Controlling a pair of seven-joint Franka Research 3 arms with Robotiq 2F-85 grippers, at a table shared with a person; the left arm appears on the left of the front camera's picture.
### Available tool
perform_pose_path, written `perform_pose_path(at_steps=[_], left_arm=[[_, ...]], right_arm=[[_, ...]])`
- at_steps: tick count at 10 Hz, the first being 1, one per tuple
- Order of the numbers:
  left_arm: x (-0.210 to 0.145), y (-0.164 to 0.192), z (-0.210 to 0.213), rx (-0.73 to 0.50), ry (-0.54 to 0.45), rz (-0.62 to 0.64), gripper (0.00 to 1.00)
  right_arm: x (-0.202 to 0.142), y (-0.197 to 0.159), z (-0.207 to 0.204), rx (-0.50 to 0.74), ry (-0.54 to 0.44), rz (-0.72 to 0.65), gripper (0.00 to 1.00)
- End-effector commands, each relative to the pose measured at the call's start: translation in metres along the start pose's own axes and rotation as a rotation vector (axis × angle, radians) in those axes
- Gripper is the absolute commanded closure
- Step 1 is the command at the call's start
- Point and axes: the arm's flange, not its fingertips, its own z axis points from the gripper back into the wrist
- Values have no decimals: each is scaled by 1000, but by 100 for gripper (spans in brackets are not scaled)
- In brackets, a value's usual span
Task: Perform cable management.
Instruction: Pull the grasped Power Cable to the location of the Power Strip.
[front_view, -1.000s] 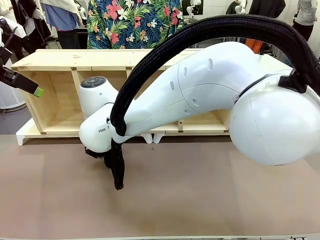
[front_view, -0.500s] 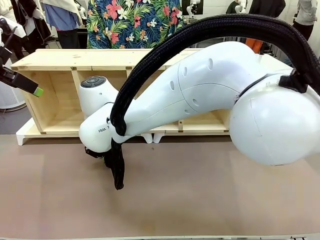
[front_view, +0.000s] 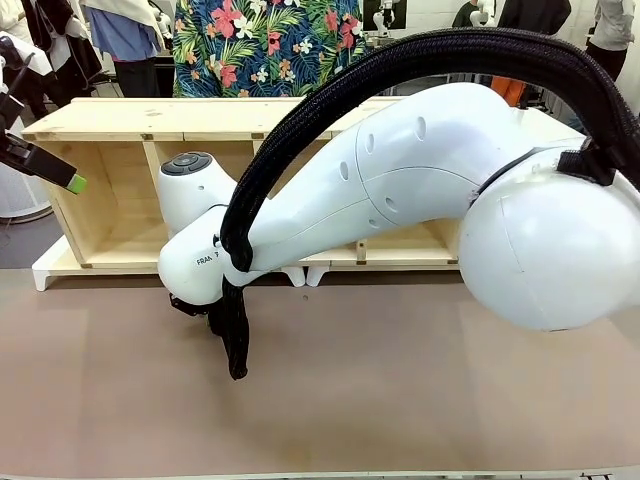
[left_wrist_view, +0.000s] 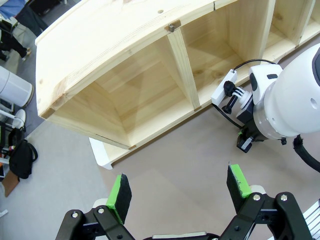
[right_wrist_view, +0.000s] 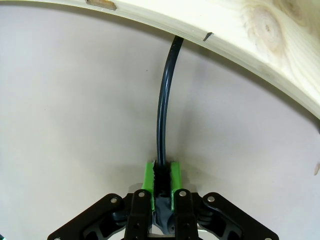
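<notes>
Nothing moved, right gripper (right_wrist_view: 161, 171) still pinching cable (right_wrist_view: 162, 100)

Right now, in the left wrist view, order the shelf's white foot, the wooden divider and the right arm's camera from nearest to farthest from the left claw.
1. White foot, lower left, closest to the left claw.
2. Wooden divider, middle.
3. Right arm's camera, right, beyond the divider.

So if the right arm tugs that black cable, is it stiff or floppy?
Probably flexible: the cable curves gently from the right arm's fingers to the wooden shelf. Likely light, being thin. Its glossy jacket might slip.
</notes>
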Motion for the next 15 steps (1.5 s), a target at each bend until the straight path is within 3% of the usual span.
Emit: perform_pose_path(at_steps=[1,6,7,10,15], left_arm=[[0,0,1,2,-6,2,0],[0,0,1,2,-6,2,0],[0,0,1,2,-6,2,0],[0,0,1,2,-6,2,0],[0,0,1,2,-6,2,0]], right_arm=[[0,0,0,0,0,-1,100],[0,0,0,0,0,-1,100],[0,0,0,0,0,0,85],[-7,9,29,-52,5,-43,85],[-58,1,67,-98,46,-83,85]])
